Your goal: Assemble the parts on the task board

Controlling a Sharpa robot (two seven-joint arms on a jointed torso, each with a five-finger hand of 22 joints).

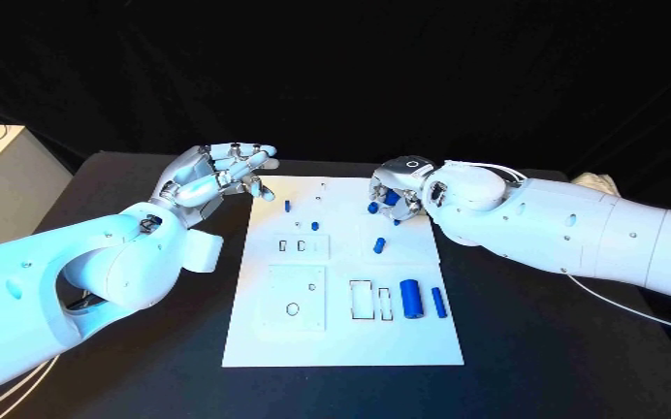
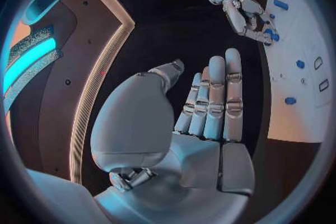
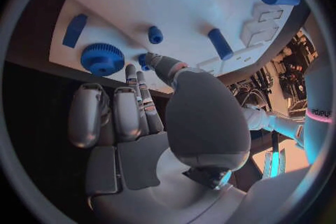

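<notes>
Left hand (image 1: 217, 175) hovers just off the task board's (image 1: 266, 341) far left corner, over the black table (image 1: 140, 172), palm sideways, fingers apart and lightly curled, nothing in it; the left wrist view shows the fingers (image 2: 217, 101) straight and side by side, empty. On the board, going rightward: a small blue peg (image 1: 287, 206) near the far left edge, another small blue piece (image 1: 315, 226) just past it, two small slots (image 1: 291, 244) in a raised block nearer the middle, an oval hole (image 1: 293, 308) in the near left block. Right of those, two rectangular cut-outs (image 1: 370, 300), a short blue pin (image 1: 379, 242) mid-board, then a thick blue cylinder (image 1: 411, 298) and a thin blue bar (image 1: 439, 302) lying side by side near the board's near right part. Right hand (image 1: 399, 191) sits over the board's far right edge, fingers curled down around small blue parts (image 1: 375, 208); cannot tell whether it actually grips one. The right wrist view shows a blue gear (image 3: 102, 59) on the board just beside the right fingertips (image 3: 150, 60).
</notes>
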